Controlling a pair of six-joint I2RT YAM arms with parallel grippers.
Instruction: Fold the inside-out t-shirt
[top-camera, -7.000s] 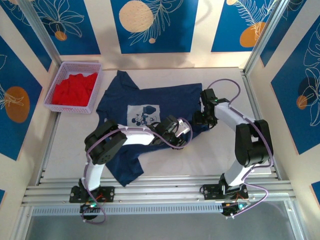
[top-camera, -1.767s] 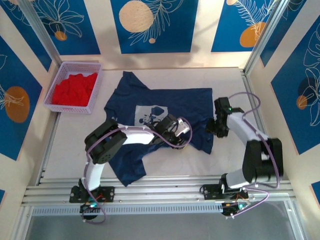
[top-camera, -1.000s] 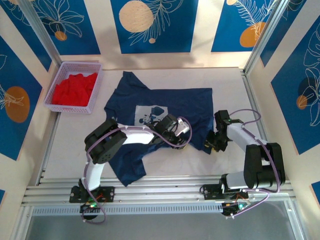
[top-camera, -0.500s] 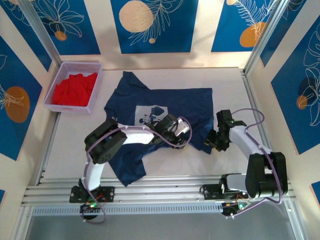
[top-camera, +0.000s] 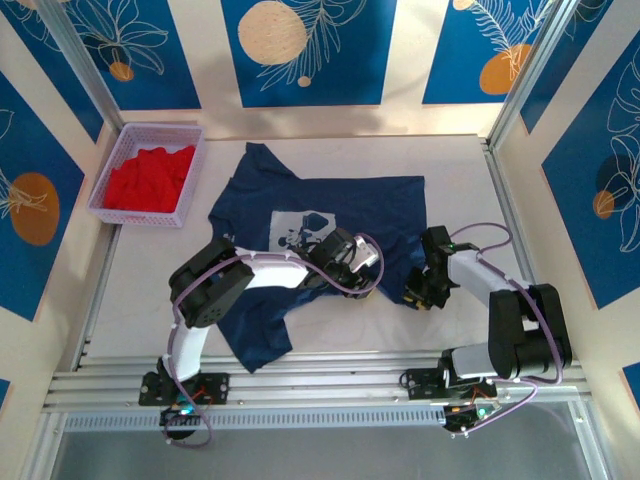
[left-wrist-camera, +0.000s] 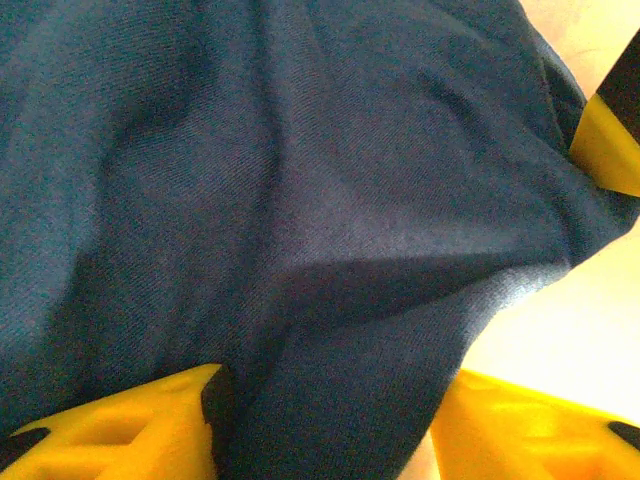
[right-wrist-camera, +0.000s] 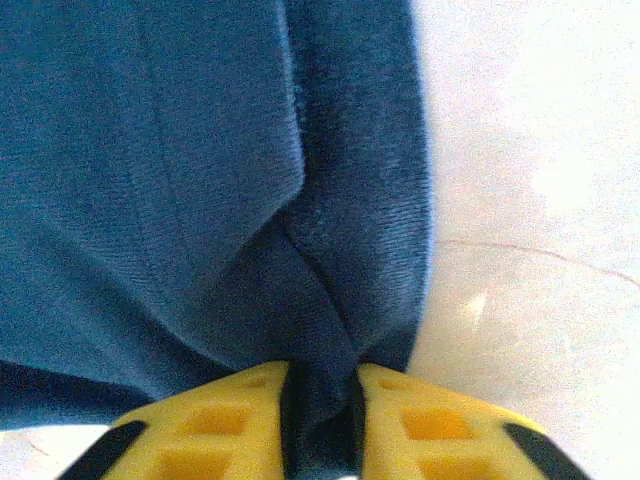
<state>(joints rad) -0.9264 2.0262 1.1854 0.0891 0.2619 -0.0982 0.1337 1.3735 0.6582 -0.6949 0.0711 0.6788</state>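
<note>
The t-shirt (top-camera: 365, 205) lies spread on the table (top-camera: 330, 325), its pale print (top-camera: 298, 228) facing up near the middle, one sleeve pointing toward the far left and its lower part trailing toward the near edge on the left. Both arms reach onto its right half. The right gripper (top-camera: 418, 292) sits at the shirt's near right corner, right at the edge of the cloth. In the right wrist view the t-shirt (right-wrist-camera: 180, 180) hangs away from the right gripper (right-wrist-camera: 322, 412) as a creased sheet with a folded edge running down into it. The two yellow fingers (right-wrist-camera: 230, 425) are almost together with a narrow pleat of the cloth clamped between them, and bare table (right-wrist-camera: 520, 200) shows to the right of that edge. The left gripper (top-camera: 352, 268) rests on the shirt just near of the print, a little left of the right gripper. In the left wrist view the t-shirt (left-wrist-camera: 300, 180) covers nearly everything ahead of the left gripper (left-wrist-camera: 330, 430). Its fingers (left-wrist-camera: 130, 425) stand well apart, a thick raised fold of cloth lies between them and touches the left one, and I cannot tell whether they grip that fold or only straddle it. At the far left corner of the table, apart from the shirt, a basket (top-camera: 112, 212) holds a red garment (top-camera: 148, 178).
</note>
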